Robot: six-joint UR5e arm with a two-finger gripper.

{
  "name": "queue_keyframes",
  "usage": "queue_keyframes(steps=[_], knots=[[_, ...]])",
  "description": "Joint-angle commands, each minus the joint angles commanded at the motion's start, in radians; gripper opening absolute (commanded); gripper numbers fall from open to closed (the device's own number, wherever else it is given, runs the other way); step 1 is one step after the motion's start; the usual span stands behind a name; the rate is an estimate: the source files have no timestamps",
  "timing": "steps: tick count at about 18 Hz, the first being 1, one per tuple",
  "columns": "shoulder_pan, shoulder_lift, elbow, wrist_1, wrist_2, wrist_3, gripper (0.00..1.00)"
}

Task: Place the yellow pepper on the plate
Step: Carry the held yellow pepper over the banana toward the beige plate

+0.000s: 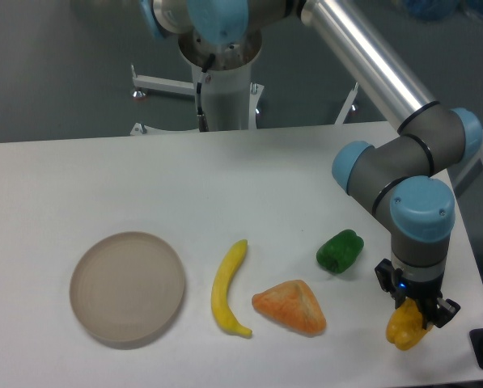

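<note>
The yellow pepper (405, 330) is a small golden-yellow lump near the table's front right corner. My gripper (417, 314) points down over it with its fingers closed around the pepper's top; whether the pepper rests on the table or is just lifted I cannot tell. The plate (128, 287) is a round beige-tan disc lying flat at the front left, far from the gripper and with nothing on it.
A long curved yellow banana (227, 287) and an orange triangular wedge (291, 306) lie between the plate and the gripper. A green pepper (339, 250) sits just left of the gripper. The table's right edge is close to the arm.
</note>
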Motion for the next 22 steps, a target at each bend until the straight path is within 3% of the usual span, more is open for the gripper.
queue_keyframes(steps=[6,12,16,22], knots=[[-0.02,0.023,-0.018,-0.011,0.006,-0.029,0.41],[-0.066,0.181,-0.176,-0.103,0.006,-0.098,0.41],[-0.152,0.235,-0.235,-0.17,0.009,-0.269,0.41],[-0.313,0.294,-0.348,-0.176,0.008,-0.573,0.41]])
